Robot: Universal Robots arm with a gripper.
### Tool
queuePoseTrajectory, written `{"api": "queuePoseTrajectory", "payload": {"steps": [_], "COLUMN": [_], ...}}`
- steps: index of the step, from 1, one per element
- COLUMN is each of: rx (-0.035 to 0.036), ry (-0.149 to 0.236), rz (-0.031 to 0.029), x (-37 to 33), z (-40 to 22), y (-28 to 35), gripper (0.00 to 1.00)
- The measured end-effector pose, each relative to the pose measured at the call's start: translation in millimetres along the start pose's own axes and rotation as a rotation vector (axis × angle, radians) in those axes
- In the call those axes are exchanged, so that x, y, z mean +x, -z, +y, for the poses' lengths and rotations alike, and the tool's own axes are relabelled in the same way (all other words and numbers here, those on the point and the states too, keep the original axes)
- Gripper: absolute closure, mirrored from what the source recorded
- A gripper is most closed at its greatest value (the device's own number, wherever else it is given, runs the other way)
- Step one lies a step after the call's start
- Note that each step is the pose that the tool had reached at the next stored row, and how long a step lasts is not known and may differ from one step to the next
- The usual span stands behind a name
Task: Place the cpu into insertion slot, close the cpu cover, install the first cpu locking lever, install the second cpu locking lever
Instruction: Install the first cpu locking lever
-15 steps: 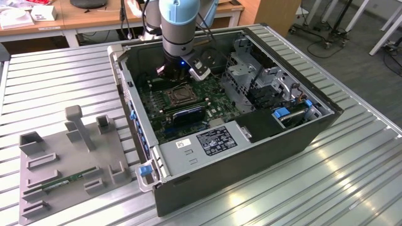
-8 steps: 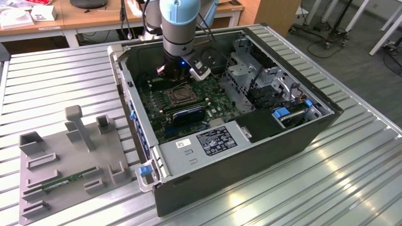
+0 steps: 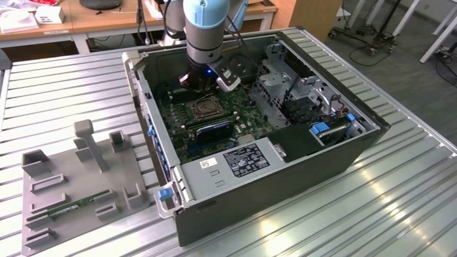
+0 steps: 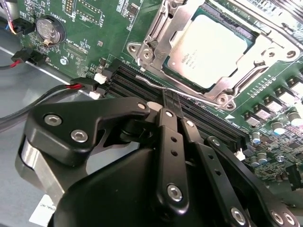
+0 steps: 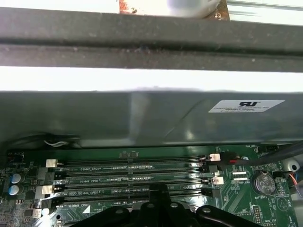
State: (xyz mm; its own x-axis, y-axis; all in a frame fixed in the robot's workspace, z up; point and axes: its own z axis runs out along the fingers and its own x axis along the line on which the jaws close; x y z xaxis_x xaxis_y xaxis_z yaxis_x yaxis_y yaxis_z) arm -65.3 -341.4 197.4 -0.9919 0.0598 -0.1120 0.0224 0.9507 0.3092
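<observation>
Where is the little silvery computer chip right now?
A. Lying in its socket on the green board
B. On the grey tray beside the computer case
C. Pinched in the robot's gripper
A. In the second wrist view the chip lies flat on the green board inside a metal frame, and the gripper beside it carries no chip.

In the exterior view the arm [image 3: 205, 37] hides the board [image 3: 171, 120] at 12 o'clock of the insertion slot [image 3: 205, 108]. The second wrist view's edge cuts off the cpu cover [image 4: 215, 89], and the claw [image 4: 170, 97] covers part of the memory slots [image 4: 208, 120].
</observation>
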Motion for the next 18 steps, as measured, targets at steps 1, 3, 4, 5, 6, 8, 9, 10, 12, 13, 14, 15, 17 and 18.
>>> {"api": "queuePoseTrajectory", "payload": {"steps": [1,3,4,5,6,8,9,10,12,13,14,15,17,18], "rx": [0.0000,-0.0002,-0.0001,-0.0002,-0.0002,-0.0002,-0.0002,-0.0003,-0.0003,-0.0003,-0.0003,-0.0001,0.0007,0.0003], "ry": [0.000,0.000,0.000,0.000,0.000,0.000,0.000,0.000,0.000,0.000,0.000,0.000,0.000,0.000], "rz": [0.0000,-0.0001,-0.0001,-0.0002,-0.0002,0.0000,0.0000,-0.0001,-0.0001,-0.0001,-0.0002,-0.0001,-0.0003,-0.0001], "x": [-0.5,-1.4,-1.5,-1.5,-1.5,-1.7,-1.7,-1.7,-1.8,-1.8,-1.8,-1.8,-1.9,-1.9], "z": [0.0,0.1,0.1,0.2,0.1,-0.5,-1.0,-1.5,-2.6,-3.1,-3.6,-3.8,-4.0,-4.0], "y": [0.0,-0.2,0.0,0.1,0.3,0.8,1.1,1.2,1.6,1.7,1.9,2.0,2.2,2.1], "gripper": [0.89,0.89,0.89,0.89,0.89,0.89,0.89,0.89,0.89,0.89,0.89,0.89,0.89,0.89]}}
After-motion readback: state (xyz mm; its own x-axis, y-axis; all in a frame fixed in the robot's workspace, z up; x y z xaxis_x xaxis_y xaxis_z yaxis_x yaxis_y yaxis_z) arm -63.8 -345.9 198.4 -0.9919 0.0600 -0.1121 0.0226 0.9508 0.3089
